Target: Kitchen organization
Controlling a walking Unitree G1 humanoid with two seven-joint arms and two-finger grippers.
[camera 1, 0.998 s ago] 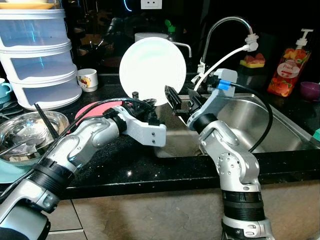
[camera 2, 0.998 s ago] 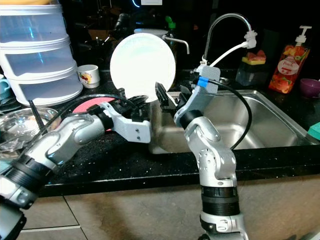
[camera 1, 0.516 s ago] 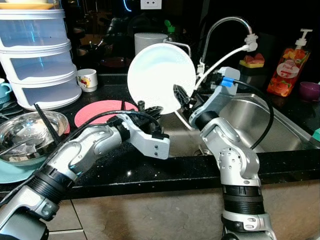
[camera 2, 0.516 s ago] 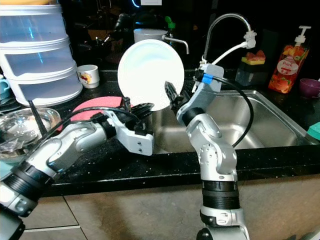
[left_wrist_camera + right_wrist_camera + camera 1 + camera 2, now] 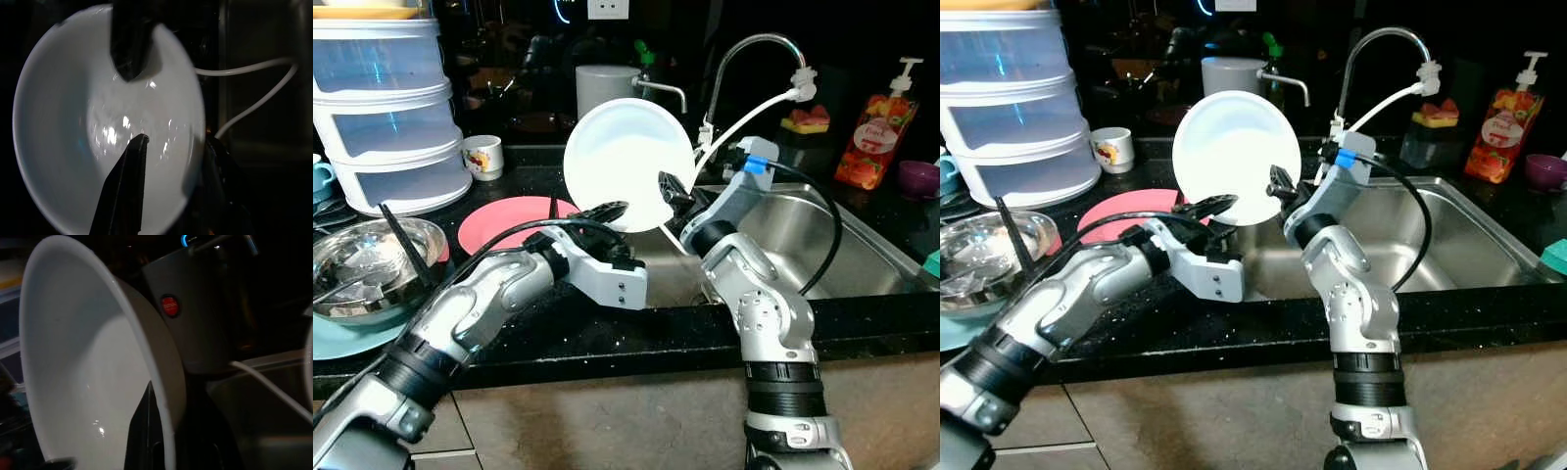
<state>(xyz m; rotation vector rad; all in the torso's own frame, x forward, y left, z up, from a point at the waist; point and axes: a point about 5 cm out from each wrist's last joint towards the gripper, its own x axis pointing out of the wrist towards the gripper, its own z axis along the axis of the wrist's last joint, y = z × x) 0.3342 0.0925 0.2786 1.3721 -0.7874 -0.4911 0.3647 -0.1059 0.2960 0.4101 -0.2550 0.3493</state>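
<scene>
The round white bowl (image 5: pixel 628 162) is held up on its edge above the black stone counter (image 5: pixel 607 328), at the left rim of the stainless steel sink (image 5: pixel 822 245), with its hollow face turned toward the robot. The right gripper (image 5: pixel 668 186) has closed its two black fingers on the lower right rim of this bowl; in the right wrist view one finger (image 5: pixel 144 431) lies on the inner face and the rim passes between the two fingers. The left gripper (image 5: pixel 602 211) is just under the lower left part of the bowl, and its fingers are spread apart; in the left wrist view both fingertips (image 5: pixel 134 147) stand in front of the white face, and I cannot tell if they touch it. On the counter behind the left arm lies a flat round pink mat (image 5: pixel 504 220). Further to the left there is a shiny metal bowl (image 5: pixel 362 259) and a stack of translucent plastic containers (image 5: pixel 391 108). A curved chrome tap (image 5: pixel 754 49) stands behind the sink.
</scene>
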